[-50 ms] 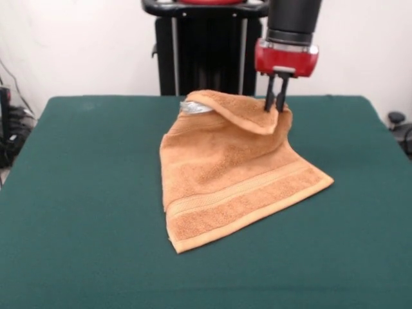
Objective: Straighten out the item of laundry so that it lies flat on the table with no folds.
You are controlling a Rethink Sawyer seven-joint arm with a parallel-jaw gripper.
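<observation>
End effector is pinching the far fold of the hand towel on the green worktop.

Nearest the worktop's front edge, the orange-tan hand towel (232, 187) is lying mostly flat around the middle of the worktop (77, 244), its woven border band running along its near edge. Farther back, toward the worktop's far edge, its far part is doubling over itself in a raised flap, with a small whitish tag peeking out at the flap's left end. The end effector (276, 103) is coming down from above with its two fingers close together, gripping the flap's right end. The unfolding step appears to be in hand; the next move probably calls for carrying that flap toward the far edge and laying it down. How much cloth is tucked beneath the flap is hidden, and the arm is cut off above.
</observation>
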